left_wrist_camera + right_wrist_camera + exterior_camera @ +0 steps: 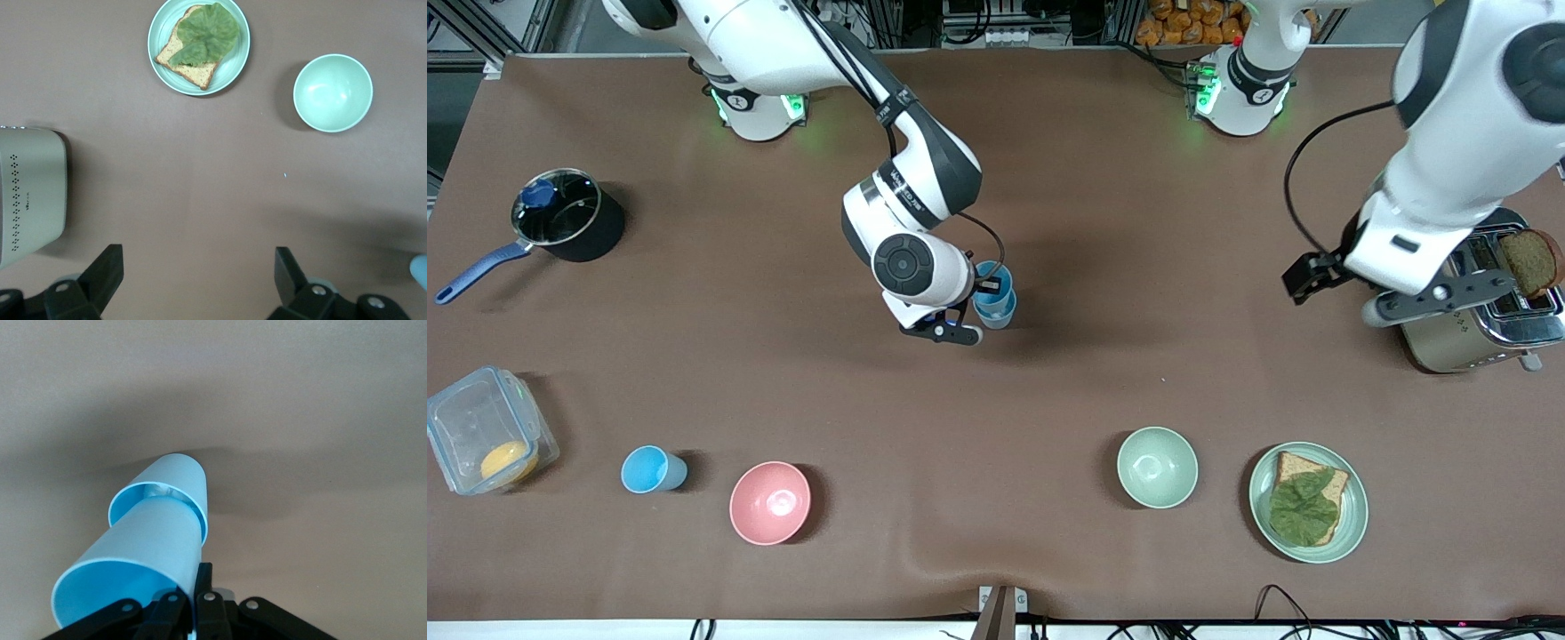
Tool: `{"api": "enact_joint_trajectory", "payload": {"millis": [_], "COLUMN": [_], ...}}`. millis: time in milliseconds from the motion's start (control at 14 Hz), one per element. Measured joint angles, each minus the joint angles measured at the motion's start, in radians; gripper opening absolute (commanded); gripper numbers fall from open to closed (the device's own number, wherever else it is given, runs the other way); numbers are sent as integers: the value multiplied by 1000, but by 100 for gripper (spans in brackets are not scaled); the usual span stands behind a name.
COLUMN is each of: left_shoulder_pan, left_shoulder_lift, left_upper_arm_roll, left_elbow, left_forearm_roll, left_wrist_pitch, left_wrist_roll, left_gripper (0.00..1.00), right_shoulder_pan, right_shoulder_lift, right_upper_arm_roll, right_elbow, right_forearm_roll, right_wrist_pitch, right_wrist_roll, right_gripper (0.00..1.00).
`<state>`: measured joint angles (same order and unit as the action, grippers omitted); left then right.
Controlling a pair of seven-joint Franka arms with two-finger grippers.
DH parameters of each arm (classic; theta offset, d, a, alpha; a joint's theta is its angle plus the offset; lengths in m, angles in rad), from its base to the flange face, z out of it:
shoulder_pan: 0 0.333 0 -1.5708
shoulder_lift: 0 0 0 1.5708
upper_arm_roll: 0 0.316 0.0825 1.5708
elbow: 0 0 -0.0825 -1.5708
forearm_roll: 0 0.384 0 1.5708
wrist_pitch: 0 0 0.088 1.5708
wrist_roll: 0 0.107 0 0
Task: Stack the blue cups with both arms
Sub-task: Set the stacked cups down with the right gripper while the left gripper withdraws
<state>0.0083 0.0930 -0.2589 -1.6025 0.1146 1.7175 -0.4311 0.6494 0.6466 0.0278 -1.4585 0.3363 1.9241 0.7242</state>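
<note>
Our right gripper (985, 298) fingers pinch a cup's (127, 577) rim, nesting it into another cup (177, 480) mid-worktop; left gripper (197, 280) waits beside the toaster (1485, 311), fingers wide.

R gripper (980, 298) mid-worktop (1049, 400), holding blue cup (993, 286) nested in second cup (996, 311). L gripper (1303, 277) waits beside toaster (1480, 307). Third cup (651, 469) near pink bowl (770, 502).
</note>
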Motion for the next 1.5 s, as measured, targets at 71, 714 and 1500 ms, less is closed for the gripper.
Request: {"api": "enact_joint_trajectory", "payload": {"millis": [71,714,1500], "left_shoulder_pan": [11,11,2], "left_shoulder_lift": [-15,-55,-54], "left_upper_arm_roll": [0,52,109], "left_elbow": [0,39,97], "left_forearm_roll": [-6,-30,-36], "left_wrist_pitch": [-14,-84,-188], "left_wrist_roll": [21,142,184], "left_gripper": [100,100,100], "right_shoulder_pan": [0,1,-246], "right_shoulder_lift": [2,15,-111], "right_upper_arm_roll": [0,0,-51], "right_elbow": [0,3,54], "right_forearm_roll": [0,0,-45], "right_wrist_pitch": [1,20,-192], "right_wrist_roll": [0,21,-252], "right_gripper": [0,100,100]}}
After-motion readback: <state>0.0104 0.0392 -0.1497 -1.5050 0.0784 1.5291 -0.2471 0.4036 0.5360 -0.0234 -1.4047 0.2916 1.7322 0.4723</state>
